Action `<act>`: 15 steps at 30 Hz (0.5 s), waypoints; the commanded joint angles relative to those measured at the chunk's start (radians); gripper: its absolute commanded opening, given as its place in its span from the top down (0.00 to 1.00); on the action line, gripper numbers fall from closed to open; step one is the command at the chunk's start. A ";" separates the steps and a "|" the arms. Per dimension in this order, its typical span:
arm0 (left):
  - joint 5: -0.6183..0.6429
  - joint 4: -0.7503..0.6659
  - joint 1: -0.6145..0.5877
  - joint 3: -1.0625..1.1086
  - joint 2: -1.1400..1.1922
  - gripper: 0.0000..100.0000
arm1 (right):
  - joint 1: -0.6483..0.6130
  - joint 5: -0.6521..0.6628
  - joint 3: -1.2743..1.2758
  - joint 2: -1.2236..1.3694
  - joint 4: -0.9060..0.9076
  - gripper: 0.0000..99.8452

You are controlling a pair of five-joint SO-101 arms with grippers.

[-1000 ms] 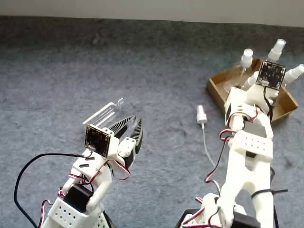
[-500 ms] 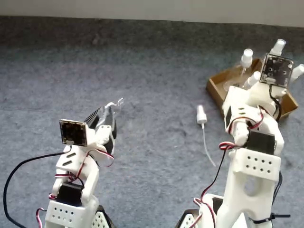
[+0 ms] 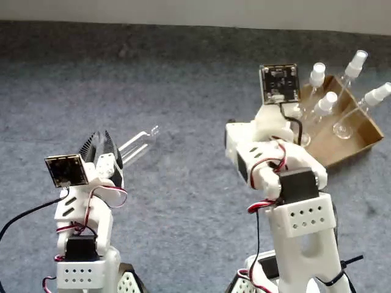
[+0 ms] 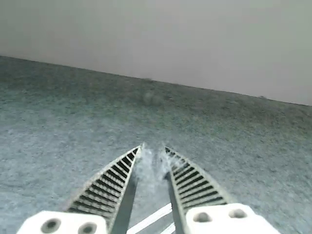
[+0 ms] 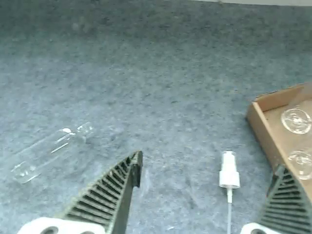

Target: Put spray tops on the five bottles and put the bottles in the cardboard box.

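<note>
On the bench (image 3: 195, 91), 1 uncapped bottle (image 3: 137, 143) lies beside the left claw (image 4: 153, 147) (barely parted); right claw (image 5: 209, 163) gapes wide.

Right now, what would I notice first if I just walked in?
Four bottles with white spray tops sit in the cardboard box at the far right. One clear bottle with no top lies by the left gripper, and a loose spray top lies near the open right gripper.
</note>
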 commanded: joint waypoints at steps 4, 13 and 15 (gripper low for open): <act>-0.014 -0.015 -0.225 -0.038 -0.010 0.97 | -0.136 -0.020 -0.062 -0.024 -0.015 0.64; -0.014 0.160 -0.581 0.024 -0.010 0.97 | -0.130 -0.057 -0.170 0.226 -0.054 0.64; -0.014 0.227 -0.639 0.024 -0.010 0.97 | -0.133 -0.106 -0.222 0.289 -0.054 0.64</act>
